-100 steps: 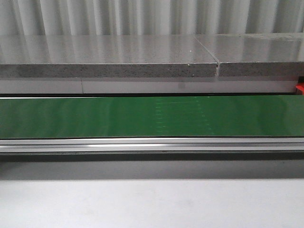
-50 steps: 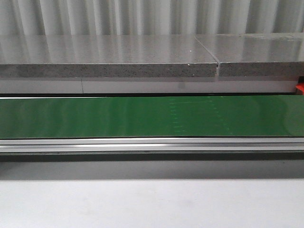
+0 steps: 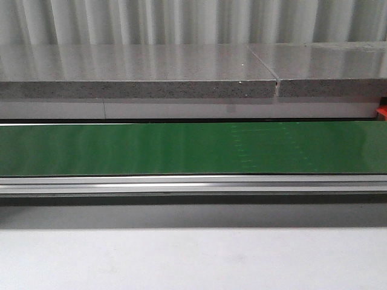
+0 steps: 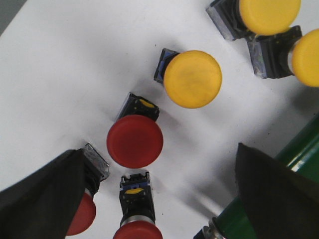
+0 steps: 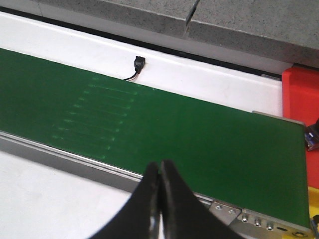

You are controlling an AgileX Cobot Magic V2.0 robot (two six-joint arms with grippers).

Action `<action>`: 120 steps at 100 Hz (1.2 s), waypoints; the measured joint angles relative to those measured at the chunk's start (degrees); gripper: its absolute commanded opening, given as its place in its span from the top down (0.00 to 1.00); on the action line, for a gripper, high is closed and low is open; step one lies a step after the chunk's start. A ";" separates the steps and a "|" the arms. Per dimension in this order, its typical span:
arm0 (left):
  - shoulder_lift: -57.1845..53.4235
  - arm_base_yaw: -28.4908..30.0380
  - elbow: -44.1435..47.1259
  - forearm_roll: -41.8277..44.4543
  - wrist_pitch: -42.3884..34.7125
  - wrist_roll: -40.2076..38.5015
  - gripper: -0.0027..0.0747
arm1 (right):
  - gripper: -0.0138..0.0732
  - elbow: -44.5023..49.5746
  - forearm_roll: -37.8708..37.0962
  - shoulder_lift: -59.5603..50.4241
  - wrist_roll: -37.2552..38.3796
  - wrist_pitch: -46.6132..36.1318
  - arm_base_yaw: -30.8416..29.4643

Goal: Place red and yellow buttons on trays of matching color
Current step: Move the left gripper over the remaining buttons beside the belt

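The faint stitch marks on the green belt now sit farther right than before.
Left gripper hangs spread wide over red buttons and yellow buttons on the white table, gripping nothing; right gripper is pinched closed, seemingly empty, above the belt, beside a red tray.

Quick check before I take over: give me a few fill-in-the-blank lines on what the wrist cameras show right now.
1. The left gripper hangs open over buttons lying on a ____ surface.
2. The button nearest between its fingers is the red button, whose cap colour is ____.
3. The right gripper has its fingers pressed ____.
4. The conveyor belt under it is ____ in colour.

Missing words: white; red; together; green
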 measured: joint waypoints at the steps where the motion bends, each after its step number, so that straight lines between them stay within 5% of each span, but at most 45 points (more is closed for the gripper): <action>1: 0.13 0.00 0.00 0.00 0.00 0.00 0.19 | 0.92 0.00 0.00 0.00 0.00 0.00 0.00; 63: 3.31 0.00 -0.63 1.07 0.00 17.51 0.21 | 0.92 0.00 0.00 0.00 0.00 0.00 0.00; 120: 9.23 0.00 -0.72 1.78 0.00 20.76 0.24 | 0.92 0.00 0.00 0.00 0.00 0.00 0.00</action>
